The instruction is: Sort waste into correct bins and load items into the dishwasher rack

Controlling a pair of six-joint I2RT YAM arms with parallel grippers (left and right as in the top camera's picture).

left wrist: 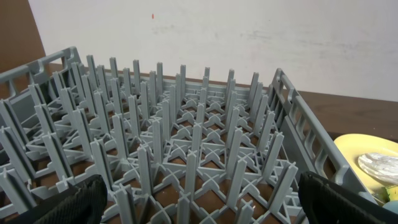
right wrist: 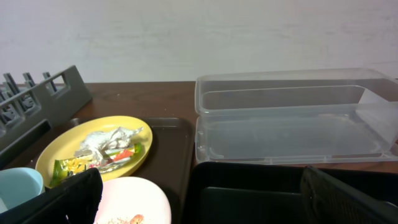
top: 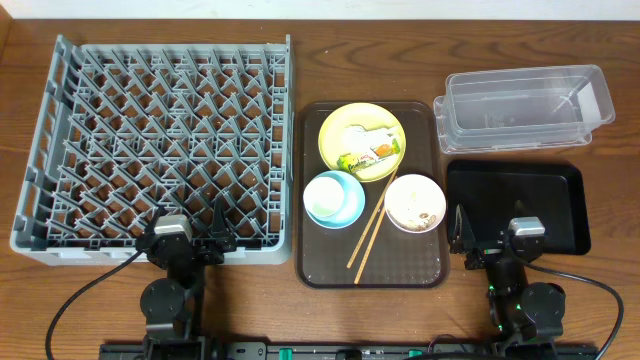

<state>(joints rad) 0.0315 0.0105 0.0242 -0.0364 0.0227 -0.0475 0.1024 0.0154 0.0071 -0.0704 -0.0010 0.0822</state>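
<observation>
1. Overhead view.
   - The grey dishwasher rack [top: 160, 150] fills the left of the table, with nothing in it.
   - The brown serving tray [top: 400, 262] lies just right of it and carries the yellow plate [top: 345, 125], light blue bowl [top: 333, 197], white bowl [top: 415, 203] and wooden chopsticks [top: 368, 235].
   - The yellow-green wrapper [top: 362, 155] lies on the plate, and crumbs speckle the white bowl.
   - The clear tub [top: 525, 105] sits at far right, with the black tray [top: 515, 200] just in front of it.
   - The left gripper [top: 188, 232] is at the rack's near edge and the right gripper [top: 495, 238] at the black tray's near edge.
2. Left wrist view.
   - The left gripper [left wrist: 199, 205] has its jaws spread wide and holds nothing; its fingers [left wrist: 68, 205] frame the rack [left wrist: 186, 143] pegs.
   - The plate [left wrist: 364, 149] with a crumpled white scrap [left wrist: 380, 167] shows at right.
3. Right wrist view.
   - The right gripper [right wrist: 199, 199] has its jaws wide apart and empty, over the black tray [right wrist: 249, 193].
   - The tub [right wrist: 292, 118] stands beyond.
   - At left, the plate [right wrist: 62, 163] bears the wrapper [right wrist: 93, 158] and scrap [right wrist: 109, 138], with the white bowl [right wrist: 134, 202] nearer.
</observation>
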